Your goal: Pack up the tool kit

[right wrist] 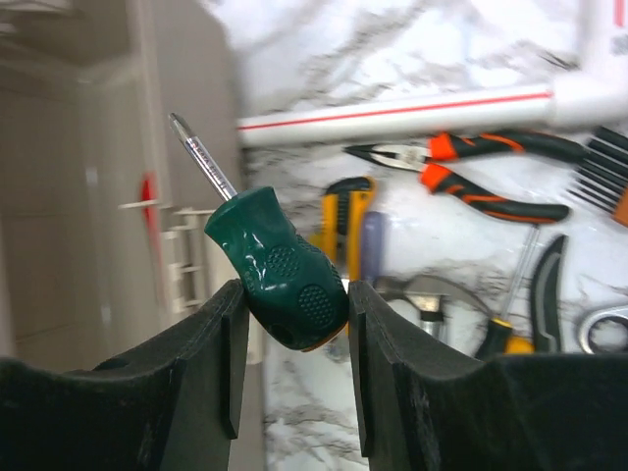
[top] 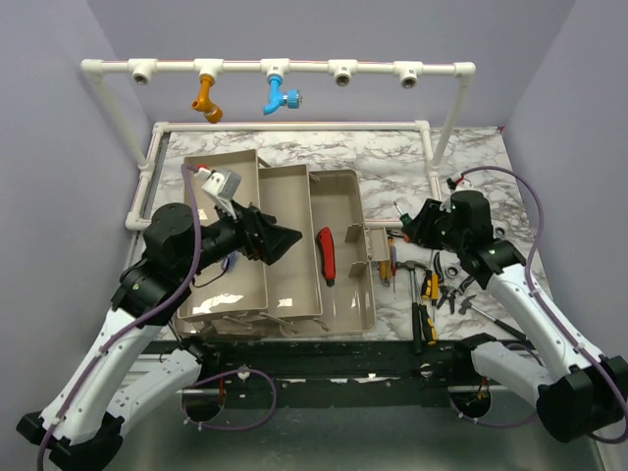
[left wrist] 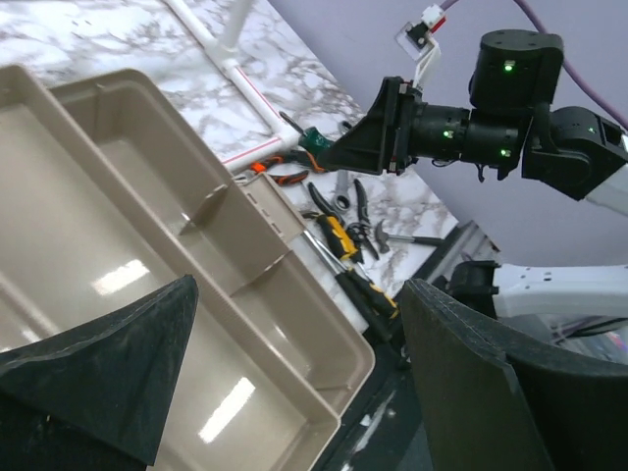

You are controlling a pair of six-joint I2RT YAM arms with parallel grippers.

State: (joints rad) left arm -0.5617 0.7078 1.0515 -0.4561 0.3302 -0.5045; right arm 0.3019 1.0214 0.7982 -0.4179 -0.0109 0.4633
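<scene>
At the left we see the left gripper (top: pixel 283 242) with its fingers spread wide and nothing between them, above the beige trays of the open toolbox (top: pixel 351 294). The toolbox sits on the marbled desk (top: pixel 392 167) (a red-handled tool (top: pixel 326 253) lies in its rightmost compartment). Just right of the box, the right gripper (right wrist: pixel 292 294) is clamped on a green-handled screwdriver (right wrist: pixel 280 275), over loose hand tools (top: pixel 432 289).
</scene>
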